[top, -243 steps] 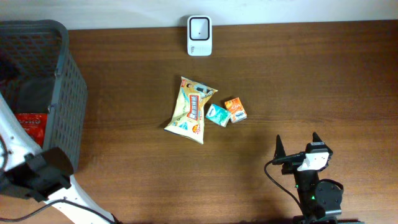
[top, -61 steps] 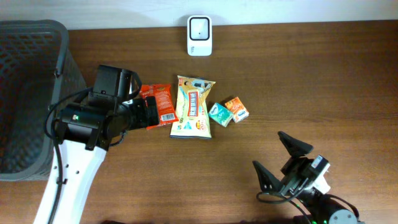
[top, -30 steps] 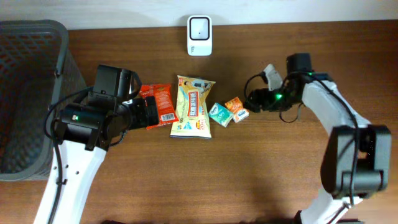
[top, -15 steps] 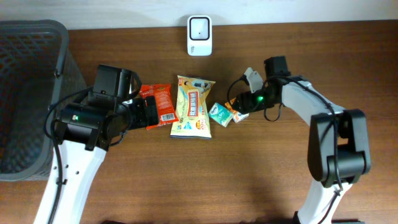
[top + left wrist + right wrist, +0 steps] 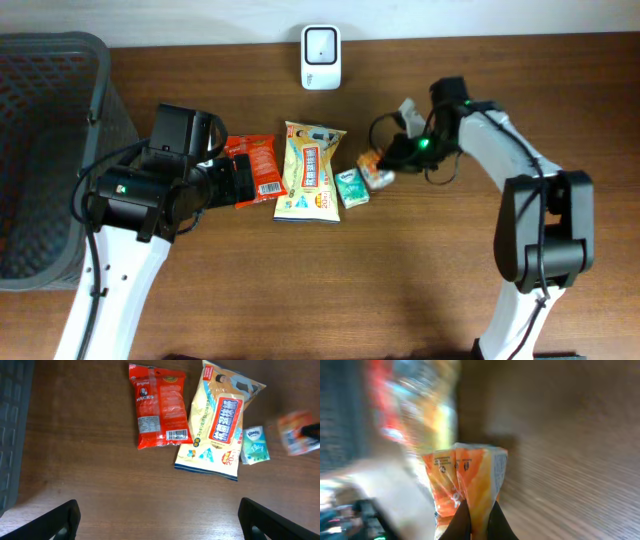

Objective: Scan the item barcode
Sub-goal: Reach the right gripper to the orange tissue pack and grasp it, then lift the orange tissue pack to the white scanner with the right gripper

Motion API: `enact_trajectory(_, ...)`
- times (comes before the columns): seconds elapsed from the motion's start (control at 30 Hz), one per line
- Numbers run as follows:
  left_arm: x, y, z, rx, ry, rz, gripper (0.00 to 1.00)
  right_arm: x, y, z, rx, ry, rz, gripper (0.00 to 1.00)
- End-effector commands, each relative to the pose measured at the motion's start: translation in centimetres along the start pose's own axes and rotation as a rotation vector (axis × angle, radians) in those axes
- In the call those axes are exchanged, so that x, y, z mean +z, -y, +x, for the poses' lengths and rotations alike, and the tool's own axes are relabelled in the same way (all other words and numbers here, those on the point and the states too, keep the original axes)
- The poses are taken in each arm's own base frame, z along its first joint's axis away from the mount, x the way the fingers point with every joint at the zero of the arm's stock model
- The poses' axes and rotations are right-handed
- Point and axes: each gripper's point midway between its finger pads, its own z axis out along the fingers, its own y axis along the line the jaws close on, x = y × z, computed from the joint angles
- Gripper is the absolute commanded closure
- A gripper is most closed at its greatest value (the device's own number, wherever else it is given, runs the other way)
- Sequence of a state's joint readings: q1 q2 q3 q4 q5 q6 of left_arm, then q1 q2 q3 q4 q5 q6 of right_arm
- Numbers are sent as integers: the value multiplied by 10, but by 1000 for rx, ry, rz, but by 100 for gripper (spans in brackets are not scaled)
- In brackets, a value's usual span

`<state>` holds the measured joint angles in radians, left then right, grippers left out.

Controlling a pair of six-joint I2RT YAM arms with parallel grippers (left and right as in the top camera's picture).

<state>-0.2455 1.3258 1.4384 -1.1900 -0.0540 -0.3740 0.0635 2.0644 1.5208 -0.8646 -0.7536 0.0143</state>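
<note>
From overhead, the yellow snack bag [image 5: 312, 172] lies flat on the counter [image 5: 300, 290]. A red packet [image 5: 255, 168] lies just beside the bag's left edge. The left fingers [image 5: 238, 181] are over that packet's near left corner, spread wide and holding nothing. A teal tissue pack [image 5: 351, 187] lies against the bag's right edge, toward its near corner. Just past the tissue pack, on the side away from the bag, is the orange pack [image 5: 374, 168]. It is the item to be scanned, and the right fingers [image 5: 399, 156] are closed on it from the right. It looks smeared here, so whether it touches the counter cannot be told from this view. The white scanner [image 5: 321, 57] stands beyond the bag's far end, at the back edge of the counter and apart from everything else. A mesh basket [image 5: 60, 150] stands well to the left of the bag.

In the left wrist view, the bag lies with its print facing up. The red packet is on one side of it with its barcode label showing. The tissue pack is on the other side, touching the bag's edge. The orange pack is a blur further out on that same side, at the frame's edge. The two left fingers show only at the bottom corners, far apart, with bare counter between them.

In the right wrist view, the right fingers are pinched shut on the lower edge of the orange pack. The pack stands upright above them, with printed symbols near its top. The bag is a blurred yellow shape behind it.
</note>
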Motion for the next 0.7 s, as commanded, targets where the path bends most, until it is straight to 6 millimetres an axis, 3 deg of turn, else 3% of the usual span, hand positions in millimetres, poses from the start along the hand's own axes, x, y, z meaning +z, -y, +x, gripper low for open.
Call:
enact_trajectory(0.0, -5, -1, -4, 5, 18, -1, 1, -30, -42, -21, -10, 61, -262, 96)
enact_trajectory(0.17, -5, -1, -4, 5, 18, -1, 1, -23, -40, -12, -74, 34, -220, 96)
enact_trajectory(0.27, -5, -1, -4, 5, 18, -2, 1, -20, -40, -21, -132, 61, -165, 96)
enact_trajectory(0.33, -5, -1, -4, 5, 18, -1, 1, -19, -16, -48, -111, 133, 81, 96)
enact_trajectory(0.47, -5, -1, -4, 5, 18, -1, 1, -39, -16, -119, -276, 381, 461, 96)
enact_trajectory(0.5, -5, -1, -4, 5, 18, -1, 1, -52, -30, -155, -440, 529, 632, 96)
enact_trajectory(0.53, -5, -1, -4, 5, 18, -1, 1, -50, -56, -176, -674, 594, 730, 96)
enact_trajectory(0.67, -5, -1, -4, 5, 18, -1, 1, -30, -88, -217, -1095, 689, 1028, 96)
